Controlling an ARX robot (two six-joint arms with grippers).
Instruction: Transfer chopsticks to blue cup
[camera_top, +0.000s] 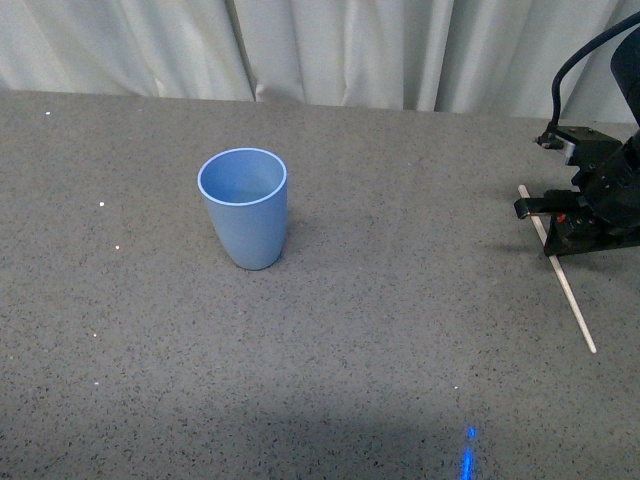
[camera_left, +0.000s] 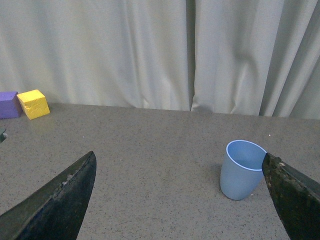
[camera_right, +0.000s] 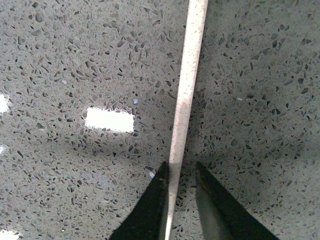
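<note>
The blue cup (camera_top: 243, 207) stands upright on the grey speckled table, left of centre; it also shows in the left wrist view (camera_left: 241, 170). The chopstick (camera_top: 566, 282), a thin pale stick, lies flat on the table at the far right. My right gripper (camera_top: 548, 222) is low over its far end, nearly closed. In the right wrist view the chopstick (camera_right: 186, 95) runs between the two black fingertips; the gripper (camera_right: 181, 169) straddles it, one finger (camera_right: 158, 190) touching its side, with a gap to the other. My left gripper (camera_left: 180, 167) is open and empty, facing the cup.
A yellow block (camera_left: 34, 103) and a purple block (camera_left: 8, 104) sit at the table's far edge by the pale curtain (camera_left: 150, 50). The table's far edge meets the curtain (camera_top: 320, 45). Blue light spots (camera_top: 467, 455) lie on the near table.
</note>
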